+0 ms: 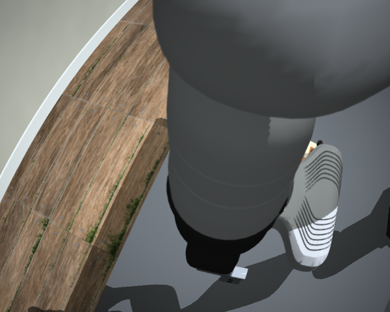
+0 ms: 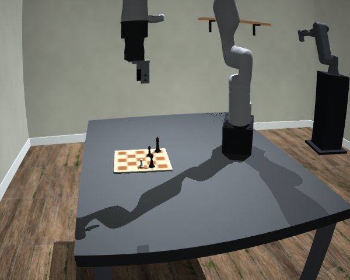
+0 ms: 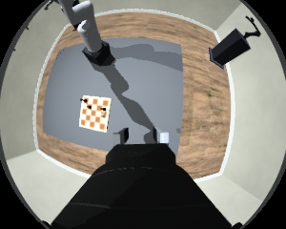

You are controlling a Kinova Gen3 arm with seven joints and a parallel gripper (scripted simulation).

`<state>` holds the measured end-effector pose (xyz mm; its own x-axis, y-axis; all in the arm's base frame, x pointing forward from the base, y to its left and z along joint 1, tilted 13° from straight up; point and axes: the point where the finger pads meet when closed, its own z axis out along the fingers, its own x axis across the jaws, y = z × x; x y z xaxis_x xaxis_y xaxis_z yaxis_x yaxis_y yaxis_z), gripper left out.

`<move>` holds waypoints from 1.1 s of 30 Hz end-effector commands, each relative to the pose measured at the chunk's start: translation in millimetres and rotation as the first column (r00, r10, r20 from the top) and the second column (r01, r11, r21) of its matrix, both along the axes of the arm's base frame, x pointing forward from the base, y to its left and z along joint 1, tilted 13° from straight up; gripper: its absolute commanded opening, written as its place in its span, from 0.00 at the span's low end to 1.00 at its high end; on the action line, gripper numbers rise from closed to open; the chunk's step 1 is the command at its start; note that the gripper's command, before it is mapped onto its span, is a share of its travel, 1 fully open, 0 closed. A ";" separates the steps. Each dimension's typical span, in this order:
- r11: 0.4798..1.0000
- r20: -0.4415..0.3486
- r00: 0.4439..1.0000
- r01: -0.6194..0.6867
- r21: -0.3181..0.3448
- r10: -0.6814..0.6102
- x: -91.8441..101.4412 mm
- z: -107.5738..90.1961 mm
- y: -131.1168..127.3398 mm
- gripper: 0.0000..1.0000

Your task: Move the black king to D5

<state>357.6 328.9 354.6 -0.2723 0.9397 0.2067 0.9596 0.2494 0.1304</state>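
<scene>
A small chessboard [image 2: 143, 160] lies on the left part of the dark table [image 2: 199, 181]. The tallest black piece [image 2: 157, 144], which looks like the black king, stands at the board's far right edge. Two shorter black pieces [image 2: 149, 150] [image 2: 151, 161] and one white piece [image 2: 141, 163] stand near it. All are upright. My gripper [image 2: 142, 73] hangs high above the table, off to the side of the board, open and empty. In the wrist view the board [image 3: 95, 114] lies far below, left of the fingers. The top view is mostly blocked by the arm; only a finger [image 1: 237, 273] and a board corner [image 1: 311, 147] show.
My arm's base [image 2: 237, 135] stands on the table's far right side. A second arm on a black pedestal [image 2: 329, 111] stands on the floor at the right. A wall shelf [image 2: 234, 21] hangs behind.
</scene>
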 end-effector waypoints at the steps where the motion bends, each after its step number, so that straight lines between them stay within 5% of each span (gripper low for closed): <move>1: 1.000 0.002 1.000 0.000 0.002 0.000 0.2 1.0 0.0 1.00; 22: 1.000 0.002 1.000 -0.018 -0.014 0.018 1.5 -4.7 0.5 1.00; 26: 0.993 0.000 0.996 -0.089 -0.073 0.089 6.2 -27.3 2.2 1.00; 32: 0.915 -0.045 0.947 -0.318 -0.246 0.317 18.3 -97.3 5.3 1.00; 33: 0.915 -0.045 0.947 -0.318 -0.246 0.317 18.3 -97.3 5.3 1.00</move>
